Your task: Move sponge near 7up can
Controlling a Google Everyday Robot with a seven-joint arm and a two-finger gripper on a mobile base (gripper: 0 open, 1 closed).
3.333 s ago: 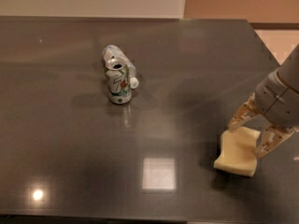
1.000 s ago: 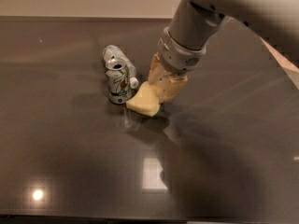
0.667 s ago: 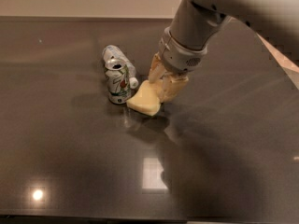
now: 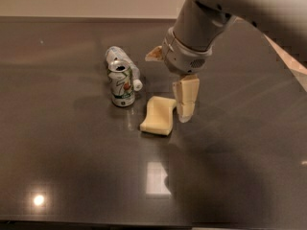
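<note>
The pale yellow sponge [image 4: 158, 115] lies on the dark table [image 4: 72, 157], bent in a wave, just right of the 7up can [image 4: 122, 85] with a small gap between them. The can stands upright, silver-white with green lettering and a dark hole in its top. My gripper [image 4: 167, 86] hangs over the sponge's right end and is open and empty. One finger [image 4: 186, 99] points down beside the sponge. The other finger [image 4: 154, 54] sticks out to the left, higher up.
A silvery-clear bottle [image 4: 119, 59] with a white cap lies on its side right behind the can. My thick grey arm [image 4: 206, 18] comes in from the upper right. The table's right edge [image 4: 288, 66] runs diagonally at the far right.
The gripper carried the sponge from the right side to beside the can. It has since opened, and the sponge now lies flat on the table.
</note>
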